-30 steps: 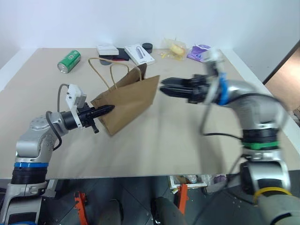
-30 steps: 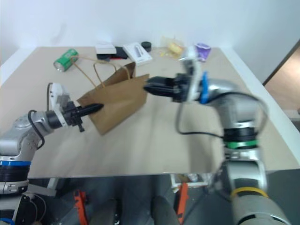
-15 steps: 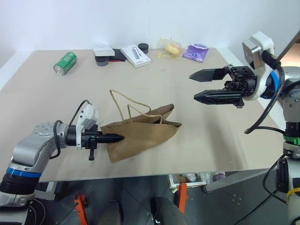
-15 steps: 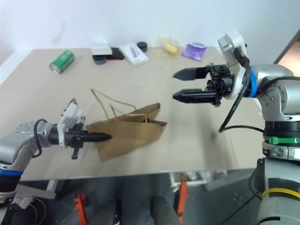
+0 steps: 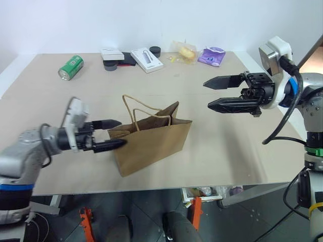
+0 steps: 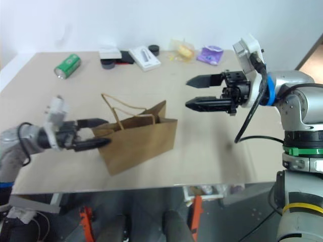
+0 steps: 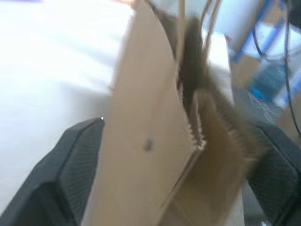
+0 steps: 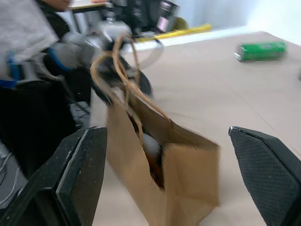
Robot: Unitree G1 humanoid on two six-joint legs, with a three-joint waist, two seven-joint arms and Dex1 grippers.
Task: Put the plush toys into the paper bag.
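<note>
The scene is evenly and brightly lit; the left tool (image 5: 108,135) and both wrist views are motion-blurred.

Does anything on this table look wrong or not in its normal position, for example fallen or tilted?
Two things stand out. The green can lies on its side near the table's far left corner. The paper bag stands but leans, its mouth crooked and its handles flopped unevenly. Nothing looks spilled or torn.

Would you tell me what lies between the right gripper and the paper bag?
Nothing: bare table separates the open right gripper from the paper bag, as seen in both eye views.
</note>
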